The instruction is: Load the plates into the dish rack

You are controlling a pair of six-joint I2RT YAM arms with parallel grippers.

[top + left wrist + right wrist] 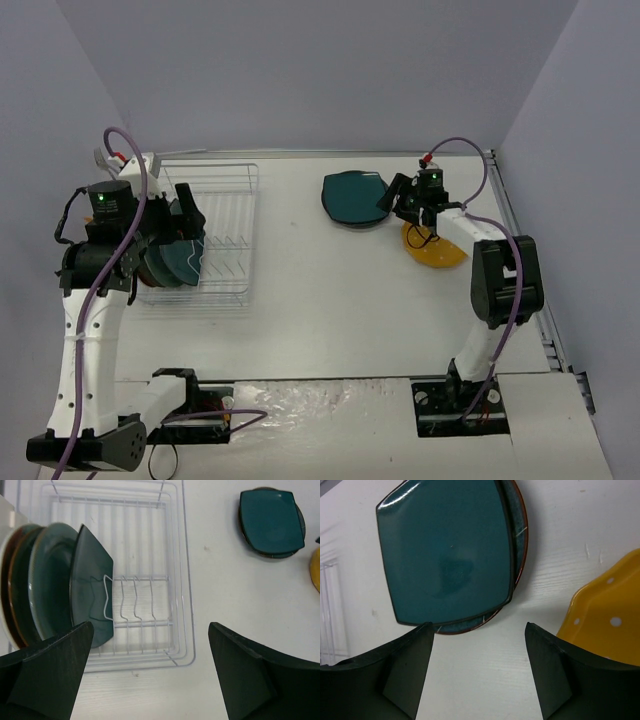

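The white wire dish rack (pixel 225 215) stands at the left of the table. Several plates stand upright in its near-left end, the last a dark teal square plate (pixel 90 600) next to a blue-grey round one (pixel 52 580). My left gripper (pixel 150 670) hovers open just off the rack's edge, holding nothing; in the top view the left gripper (pixel 187 212) is over those plates. A second teal square plate (pixel 445 550) lies on a round red-rimmed plate (pixel 518 535) at the back right. A yellow dotted plate (pixel 605 625) lies beside it. My right gripper (pixel 477 670) is open above the bare table between them.
The rack's far slots (pixel 140 530) hold nothing. The teal stack (pixel 352 197) and yellow plate (pixel 437 250) lie clear of the right wall. Grey walls enclose the table on three sides. The arm bases sit at the near edge.
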